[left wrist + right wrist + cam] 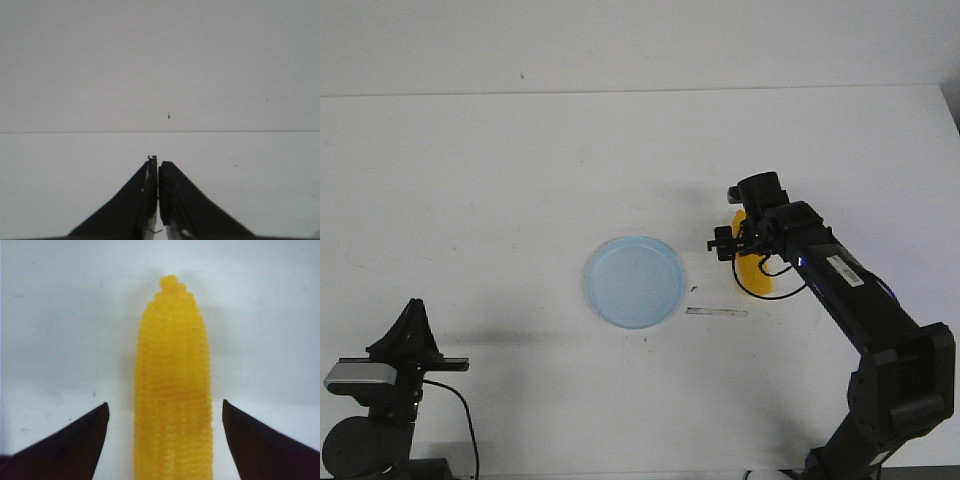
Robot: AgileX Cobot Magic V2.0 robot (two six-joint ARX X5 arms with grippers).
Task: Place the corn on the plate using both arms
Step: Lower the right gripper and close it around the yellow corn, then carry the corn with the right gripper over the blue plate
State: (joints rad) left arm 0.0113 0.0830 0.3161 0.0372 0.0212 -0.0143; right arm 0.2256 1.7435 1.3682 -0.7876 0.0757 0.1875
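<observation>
Corn (172, 390) isn't grabbed yet: right fingers (165, 440) spread wide either side of it, left fingers (158, 200) pressed together, empty. Plate (635, 281) has nothing on it.

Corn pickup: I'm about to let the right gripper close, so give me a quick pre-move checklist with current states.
1. Right gripper open: ok.
2. Corn centred between the fingers, clear gap either side: ok.
3. Corn lying along the gripper's axis, pointed end away: ok.
4. Fingers low enough to grip the cob: cannot tell.
5. Plate empty, left of the corn: ok.
6. Left gripper shut, parked away from the plate: ok.
</observation>
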